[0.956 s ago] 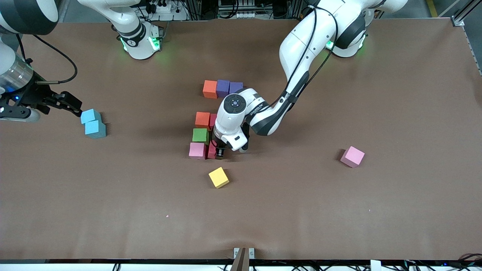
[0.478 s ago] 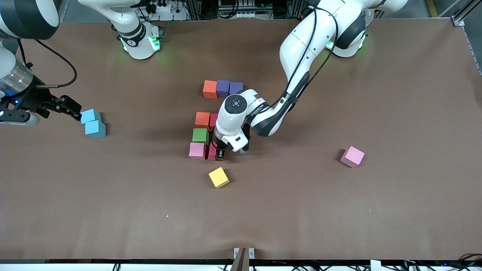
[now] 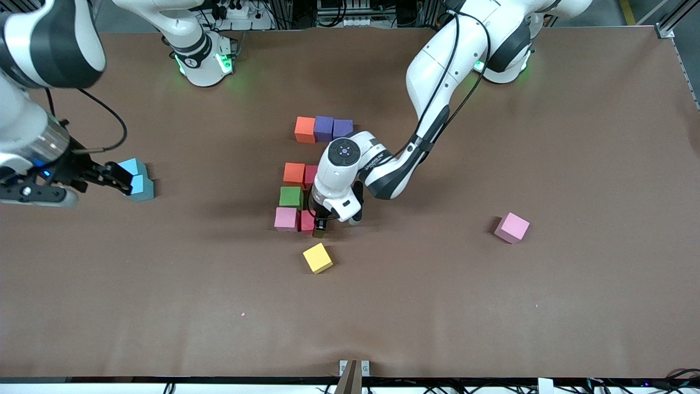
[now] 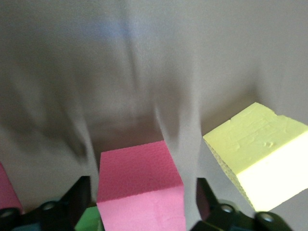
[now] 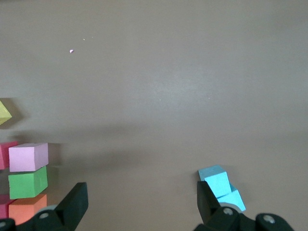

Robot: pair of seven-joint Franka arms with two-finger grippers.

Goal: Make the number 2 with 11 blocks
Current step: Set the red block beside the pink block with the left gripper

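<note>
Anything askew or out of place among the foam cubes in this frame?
Two things stand out. The loose yellow foam cube sits rotated against the squarely aligned multicoloured cubes of the digit, just nearer the front camera. A pink foam cube lies alone and tilted toward the left arm's end. Nothing looks damaged.

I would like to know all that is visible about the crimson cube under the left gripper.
The crimson cube is a small matte foam block with a finely pitted top and sharp edges. It sits flat on the brown table, in the digit's nearest row, beside the pink cube. In the front view the arm hides part of it. The left gripper stands open astride it, with dark fingers on either side, not pressing it. The loose yellow cube lies nearby, apart.
</note>
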